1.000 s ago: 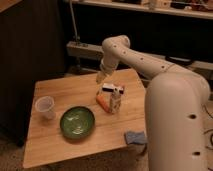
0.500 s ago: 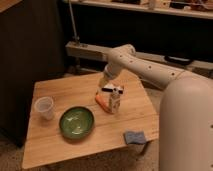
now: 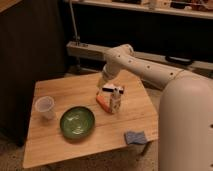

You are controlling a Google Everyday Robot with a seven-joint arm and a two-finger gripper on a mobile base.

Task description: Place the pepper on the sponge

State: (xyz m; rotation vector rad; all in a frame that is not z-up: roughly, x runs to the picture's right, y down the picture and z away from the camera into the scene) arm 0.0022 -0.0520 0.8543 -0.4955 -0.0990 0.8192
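While the gripper hangs well above the pepper, its closure impossible to tell, a stray nudge could topple the pale bottle beside the pepper; the sponge lies well apart.

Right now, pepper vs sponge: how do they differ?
Colour: the pepper is orange, the sponge blue-grey. Shape: the pepper is elongated and tapered, the sponge flat and roughly square. Place: the pepper lies mid-table beside the bottle, the pincer well above it; the sponge sits alone by the table's near edge. Both rest on the wooden table, well apart.
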